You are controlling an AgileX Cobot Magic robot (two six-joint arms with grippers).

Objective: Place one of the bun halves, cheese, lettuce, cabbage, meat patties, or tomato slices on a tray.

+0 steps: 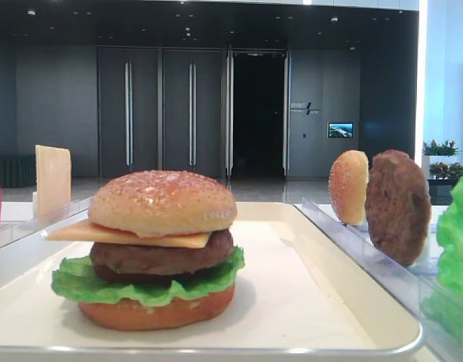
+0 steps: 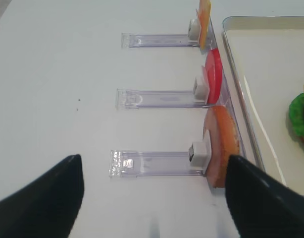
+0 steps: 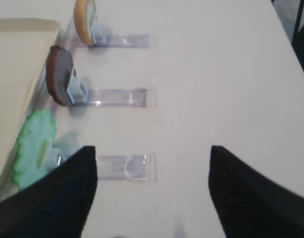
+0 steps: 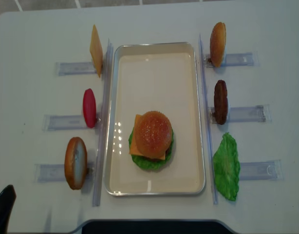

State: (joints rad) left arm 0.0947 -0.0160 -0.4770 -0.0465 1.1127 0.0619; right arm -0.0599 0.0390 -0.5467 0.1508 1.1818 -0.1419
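Observation:
On the white tray (image 4: pixel 154 58) stands a stacked burger: a seeded bun half (image 4: pixel 153 134) over cheese (image 1: pixel 126 235), a meat patty (image 1: pixel 164 256), lettuce (image 1: pixel 141 290) and a smooth bottom bun (image 1: pixel 156 313). Right of the tray, racks hold another bun half (image 4: pixel 217 44), a patty (image 4: pixel 220 101) and a lettuce leaf (image 4: pixel 226 166). On the left stand a cheese slice (image 4: pixel 96 50), a red tomato slice (image 4: pixel 89 107) and an orange-brown bun (image 4: pixel 75 163). My right gripper (image 3: pixel 153 151) is open and empty short of the lettuce's rack. The left gripper (image 2: pixel 154 161) is open and empty beside the orange-brown bun (image 2: pixel 221 144).
Clear plastic racks (image 4: pixel 247 114) stick out from long clear rails (image 4: pixel 103 122) on both sides of the tray. The white table's near edge (image 4: pixel 149 223) runs just below the tray. A dark finger (image 4: pixel 3 209) of the left gripper shows at the bottom left corner.

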